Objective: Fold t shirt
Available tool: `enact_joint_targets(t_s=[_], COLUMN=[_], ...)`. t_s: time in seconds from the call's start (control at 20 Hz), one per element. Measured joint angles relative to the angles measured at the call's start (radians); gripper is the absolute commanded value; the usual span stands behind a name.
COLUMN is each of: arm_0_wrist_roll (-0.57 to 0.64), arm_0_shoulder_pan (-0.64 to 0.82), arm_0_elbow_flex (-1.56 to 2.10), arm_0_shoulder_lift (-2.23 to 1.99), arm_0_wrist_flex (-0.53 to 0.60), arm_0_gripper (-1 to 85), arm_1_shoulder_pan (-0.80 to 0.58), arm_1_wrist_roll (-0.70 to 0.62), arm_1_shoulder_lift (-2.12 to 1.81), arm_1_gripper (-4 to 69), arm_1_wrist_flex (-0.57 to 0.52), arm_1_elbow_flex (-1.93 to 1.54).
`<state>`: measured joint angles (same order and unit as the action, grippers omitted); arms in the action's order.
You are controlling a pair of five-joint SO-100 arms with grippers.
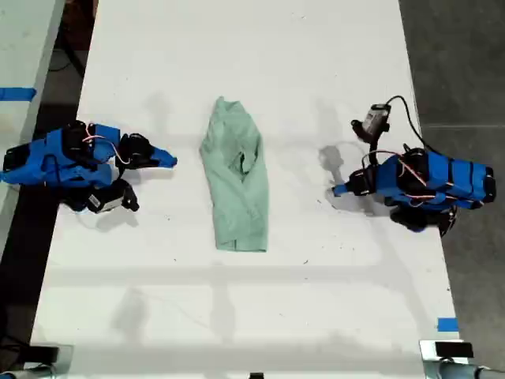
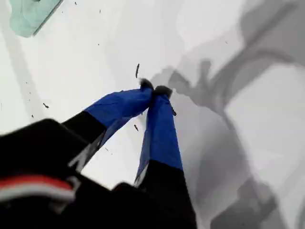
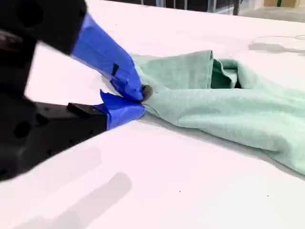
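While the t shirt (image 1: 234,181) lies as a long green strip in the middle of the white table (image 1: 276,47), 2 arms sit at its sides. My first gripper (image 2: 153,89) is at the exterior view's right, tips pressed together on bare table. My second gripper (image 3: 138,98) is at that view's left, tips together, just beside the cloth.

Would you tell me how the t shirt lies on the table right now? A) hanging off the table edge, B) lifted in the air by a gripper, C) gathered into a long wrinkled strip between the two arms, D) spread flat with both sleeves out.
C: the exterior view shows the t shirt lying as a long wrinkled strip on the white table, between the two arms.
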<state>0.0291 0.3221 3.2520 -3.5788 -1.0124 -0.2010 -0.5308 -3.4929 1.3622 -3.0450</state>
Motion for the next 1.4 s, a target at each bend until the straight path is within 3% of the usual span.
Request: enact_joint_targets(t_s=[0.1, 0.15, 0.25, 0.4, 0.5, 0.65, 0.85, 1.2, 1.25, 1.3, 1.4], arm_0_wrist_roll=[0.034, 0.057, 0.072, 0.074, 0.074, 0.074, 0.008, -0.158, -0.166, -0.169, -0.204], arm_0_shoulder_pan=[-0.052, -0.149, -0.282, -0.365, -0.399, -0.407, -0.407, -0.42, -0.423, -0.431, -0.437], arm_0_elbow_flex=[-0.025, -0.124, -0.497, -1.147, -1.499, -1.638, -1.644, -1.615, -1.618, -1.657, -1.764], arm_0_shoulder_lift=[0.051, 0.172, 0.604, 1.325, 1.756, 2.054, 2.125, 2.195, 2.241, 2.286, 2.39], arm_0_wrist_flex=[0.04, 0.071, 0.115, 0.14, 0.144, 0.144, 0.1, -0.021, -0.021, -0.02, -0.021], arm_0_gripper=[22.7, 21.8, 21.2, 22.5, 24.3, 25.0, 23.6, 22.5, 17.6, 0.9, -0.3], arm_1_shoulder_pan=[0.048, 0.14, 0.23, 0.267, 0.282, 0.288, 0.29, 0.314, 0.321, 0.324, 0.33], arm_1_wrist_roll=[0.057, 0.123, 0.152, 0.152, 0.152, 0.173, 0.198, 0.212, 0.215, 0.221, 0.222], arm_1_shoulder_lift=[0.051, 0.199, 0.591, 1.195, 1.419, 1.664, 1.908, 2.043, 2.062, 2.077, 2.125], arm_1_gripper=[21.5, 21.5, 21.1, 21.5, 25.1, 32.2, 32.5, 32.2, 32.3, 32.4, 32.6], arm_1_wrist_flex=[-0.051, -0.149, -0.288, -0.35, -0.351, -0.295, -0.164, -0.152, -0.152, -0.152, -0.152], arm_1_elbow_flex=[0.008, 0.094, 0.454, 0.879, 1.029, 1.275, 1.555, 1.657, 1.669, 1.678, 1.701])
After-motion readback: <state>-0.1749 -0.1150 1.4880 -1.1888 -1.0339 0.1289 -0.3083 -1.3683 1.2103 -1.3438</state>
